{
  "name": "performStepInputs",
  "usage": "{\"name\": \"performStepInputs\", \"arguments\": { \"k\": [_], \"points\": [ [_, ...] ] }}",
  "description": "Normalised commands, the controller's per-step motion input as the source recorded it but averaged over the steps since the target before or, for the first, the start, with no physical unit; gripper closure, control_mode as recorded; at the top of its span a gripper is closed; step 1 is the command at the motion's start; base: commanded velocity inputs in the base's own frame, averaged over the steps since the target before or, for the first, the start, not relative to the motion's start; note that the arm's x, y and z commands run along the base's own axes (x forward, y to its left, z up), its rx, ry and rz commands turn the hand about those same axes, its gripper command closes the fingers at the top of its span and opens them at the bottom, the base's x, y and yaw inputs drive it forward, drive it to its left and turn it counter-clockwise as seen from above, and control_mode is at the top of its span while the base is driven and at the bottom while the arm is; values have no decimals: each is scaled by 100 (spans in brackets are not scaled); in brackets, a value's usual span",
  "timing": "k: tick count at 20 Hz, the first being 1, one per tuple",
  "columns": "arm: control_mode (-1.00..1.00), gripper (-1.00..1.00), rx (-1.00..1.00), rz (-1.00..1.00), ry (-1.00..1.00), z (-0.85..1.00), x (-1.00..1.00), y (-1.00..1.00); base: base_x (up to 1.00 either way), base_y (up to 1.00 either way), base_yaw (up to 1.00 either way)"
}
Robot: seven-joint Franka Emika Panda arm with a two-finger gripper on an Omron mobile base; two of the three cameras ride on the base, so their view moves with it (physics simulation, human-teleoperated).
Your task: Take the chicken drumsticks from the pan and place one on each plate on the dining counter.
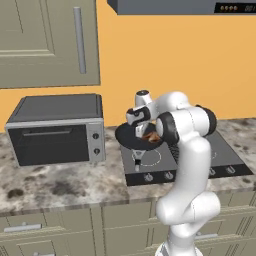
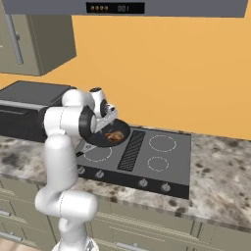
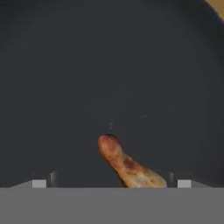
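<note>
Hovering low over the pan (image 1: 131,138), the gripper (image 3: 112,183) has its jaws spread wide and holds nothing; in the hand view the two fingertips (image 3: 43,183) stand far apart at the bottom, with one chicken drumstick (image 3: 127,165) lying between them on the dark pan floor (image 3: 109,78), its narrow end pointing up and left in that view, its thicker end cut off at the lower edge. Whether either tip touches the meat cannot be told. From the left base view the pan sits on the rear left burner of the black cooktop (image 1: 150,162), partly hidden by the arm's wrist and elbow; a bit of orange-brown meat (image 1: 151,136) shows at the pan's right side, just beside the wrist. From the right base view the same pan (image 2: 105,139) lies at the cooktop's (image 2: 157,162) left rear, with orange-brown chicken (image 2: 115,136) visible inside, right of the hand (image 2: 100,110); whether that is one piece or two cannot be told. A toaster oven (image 1: 57,131) stands on the speckled granite worktop (image 1: 60,185), left of the cooktop and close beside the pan. Olive-green cabinet (image 1: 47,42) above it, range hood (image 2: 122,7) over the stove, orange wall (image 2: 171,73) behind.
</note>
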Motion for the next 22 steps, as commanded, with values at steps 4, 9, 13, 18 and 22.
{"name": "performStepInputs", "arguments": {
  "k": [4, 9, 13, 18, 22],
  "points": [
    [-100, -100, -9, 19, 24, -18, 0, 0, 0, 0, 0],
    [-100, -100, -4, 5, 9, -15, 16, 3, 0, 0, 0],
    [-100, -100, 0, 2, 0, -26, 15, 5, 0, 0, 0],
    [-100, -100, 0, 1, 0, -24, 7, 2, 0, 0, 0],
    [-100, -100, 0, 0, -1, -14, -10, -4, 0, 0, 0]
  ]
}}
